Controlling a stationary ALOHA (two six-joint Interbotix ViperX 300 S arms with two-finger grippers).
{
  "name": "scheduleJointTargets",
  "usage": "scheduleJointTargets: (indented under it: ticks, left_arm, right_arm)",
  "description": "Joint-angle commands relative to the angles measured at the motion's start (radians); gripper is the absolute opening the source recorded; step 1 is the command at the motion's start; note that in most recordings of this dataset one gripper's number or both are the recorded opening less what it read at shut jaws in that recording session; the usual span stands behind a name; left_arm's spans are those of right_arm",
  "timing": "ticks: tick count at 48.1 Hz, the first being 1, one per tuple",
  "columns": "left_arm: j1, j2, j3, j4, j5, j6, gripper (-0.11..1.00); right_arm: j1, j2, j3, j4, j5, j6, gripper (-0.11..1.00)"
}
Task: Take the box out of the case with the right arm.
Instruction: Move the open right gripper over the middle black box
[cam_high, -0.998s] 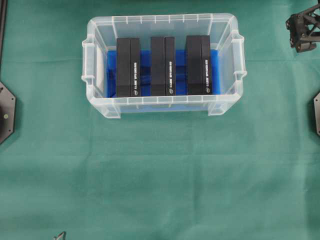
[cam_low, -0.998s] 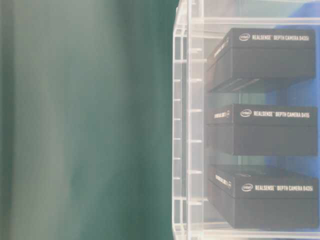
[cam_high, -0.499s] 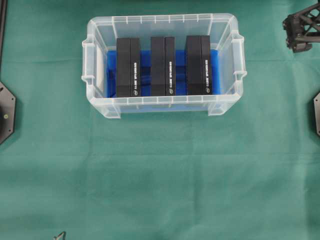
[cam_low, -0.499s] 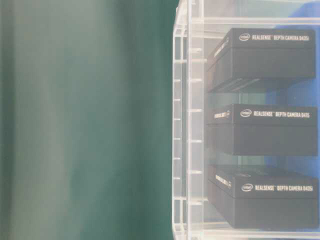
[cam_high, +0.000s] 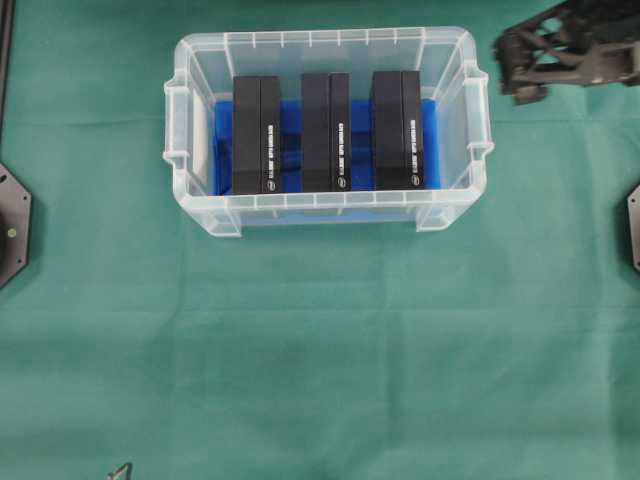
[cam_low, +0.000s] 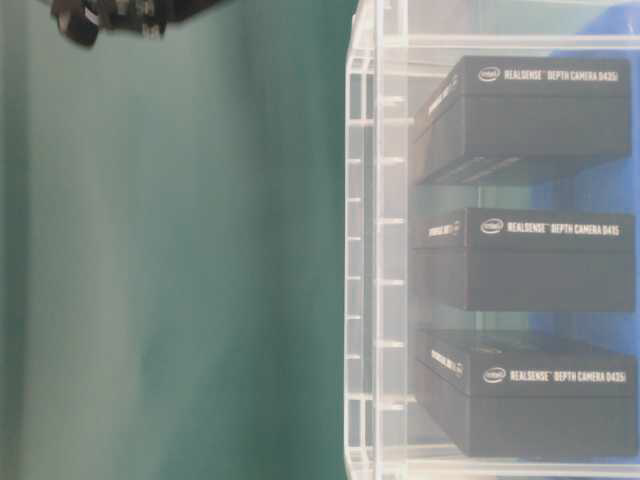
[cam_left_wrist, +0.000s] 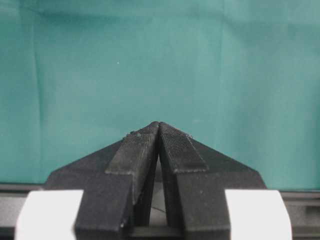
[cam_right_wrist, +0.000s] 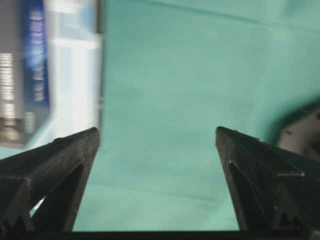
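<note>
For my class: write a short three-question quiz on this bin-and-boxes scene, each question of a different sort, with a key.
1. How many black boxes stand in the clear case?
2. True or false: the right gripper has its jaws closed on a box.
3. The left gripper has its jaws: A) wide open, B) shut on nothing, C) shut on a box?

Key: 1. three; 2. false, they are open above the green cloth, beside the case; 3. B.

right pincer (cam_right_wrist: 157, 137) spread wide over green cloth (cam_right_wrist: 170, 75), case (cam_right_wrist: 60, 65) at left.
</note>
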Motion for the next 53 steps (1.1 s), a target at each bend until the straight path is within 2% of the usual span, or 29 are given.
scheduleJointTargets:
  ticks: [1,10,35,53]
  left_arm:
    - [-0.003,0.002,-0.025,0.002,-0.003,0.000,0.00]
    - [-0.003,0.000,-0.025,0.002,-0.002,0.000,0.00]
    - [-0.003,-0.003,-0.026,0.002,0.020,0.000,0.00]
    - [-0.003,-0.005,-0.026,0.002,0.032,0.000,0.00]
  right_arm:
    - [0.020,0.032,-0.063,0.002,-0.029,0.005,0.94]
    - [0.049,0.140,-0.179,0.002,-0.046,0.035,0.94]
    - [0.107,0.417,-0.514,0.008,-0.064,0.035,0.94]
    - [0.124,0.551,-0.680,0.040,-0.066,0.032,0.94]
